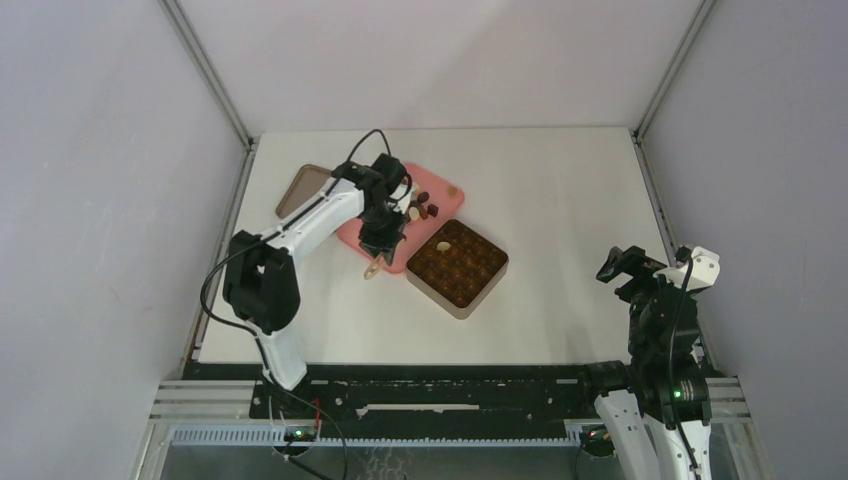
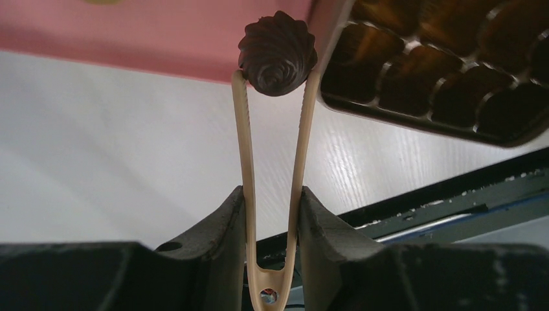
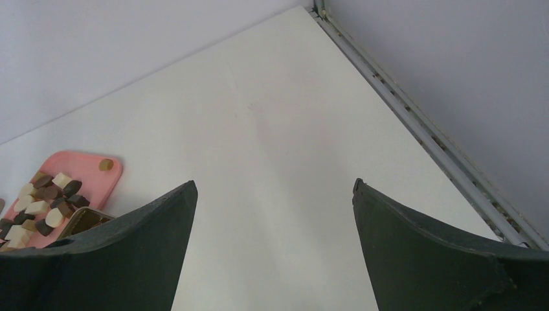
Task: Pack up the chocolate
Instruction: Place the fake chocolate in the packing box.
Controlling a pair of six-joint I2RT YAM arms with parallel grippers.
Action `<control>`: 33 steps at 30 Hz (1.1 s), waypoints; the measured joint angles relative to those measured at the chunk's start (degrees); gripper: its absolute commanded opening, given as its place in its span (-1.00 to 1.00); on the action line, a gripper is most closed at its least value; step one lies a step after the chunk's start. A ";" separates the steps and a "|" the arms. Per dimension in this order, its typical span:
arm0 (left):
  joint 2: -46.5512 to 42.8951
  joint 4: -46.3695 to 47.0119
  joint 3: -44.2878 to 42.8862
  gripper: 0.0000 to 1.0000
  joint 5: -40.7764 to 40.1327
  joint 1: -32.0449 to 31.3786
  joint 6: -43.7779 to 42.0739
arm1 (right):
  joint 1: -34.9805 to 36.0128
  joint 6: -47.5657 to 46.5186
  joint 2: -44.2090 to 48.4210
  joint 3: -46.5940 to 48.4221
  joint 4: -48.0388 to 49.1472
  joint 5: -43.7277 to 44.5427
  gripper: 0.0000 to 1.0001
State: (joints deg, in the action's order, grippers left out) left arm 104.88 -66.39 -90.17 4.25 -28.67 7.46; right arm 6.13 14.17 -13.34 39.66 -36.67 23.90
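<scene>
Left gripper nearest lens: fingers pressed on wooden tongs, squeezing both legs just above hinge. Tong tips pinch dark swirled chocolate, seen against near edge of pink tray, just beside corner of tin. White table beneath. Tin's gridded cells dark, fill hard to tell; one cream piece in a cell in from far corner. Loose chocolates heaped on pink tray. Right gripper spread wide, empty, over table well right of tin.

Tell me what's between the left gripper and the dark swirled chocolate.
Only the thin wooden tongs: the left gripper squeezes their arms, their tips pinch the chocolate. Left wrist view shows it.
</scene>
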 measured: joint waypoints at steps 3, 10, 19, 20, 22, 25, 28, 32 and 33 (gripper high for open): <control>-0.85 -0.15 0.46 -0.51 0.50 -2.93 0.00 | 0.00 0.00 0.00 0.00 0.00 0.00 0.96; -0.70 -0.17 0.42 -0.46 0.66 -7.82 0.02 | 0.00 0.02 0.02 0.00 0.00 0.00 0.96; 4.81 -0.31 -2.08 -0.39 0.39 -10.97 0.02 | 0.02 0.00 0.00 0.00 0.00 0.00 0.96; 5.55 -0.37 -2.58 -0.38 0.35 -11.02 0.02 | 0.02 0.00 0.02 0.00 0.00 0.00 0.96; 6.99 -0.42 -3.85 -0.37 0.15 -11.17 0.02 | 0.02 0.00 0.02 0.00 0.00 0.00 0.96; 8.33 -0.42 -5.51 -0.35 -0.13 -11.21 0.02 | 0.02 0.00 0.02 0.00 0.00 0.00 0.96; 9.18 -0.50 -6.88 -0.31 -0.92 -11.26 0.02 | 0.02 0.00 0.02 0.00 0.00 0.00 0.96; 10.34 -0.68 -8.11 -0.21 -1.97 -11.26 0.04 | 0.02 0.00 0.02 0.00 0.00 0.00 0.96; 10.56 -0.70 -8.15 -0.18 -2.34 -11.28 0.07 | 0.02 0.00 0.02 0.00 0.00 0.00 0.96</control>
State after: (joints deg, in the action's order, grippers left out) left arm 115.44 -67.09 -98.32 1.91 -39.94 7.53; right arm 6.15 14.17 -13.32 39.66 -36.67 23.90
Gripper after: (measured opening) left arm 0.385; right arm 0.979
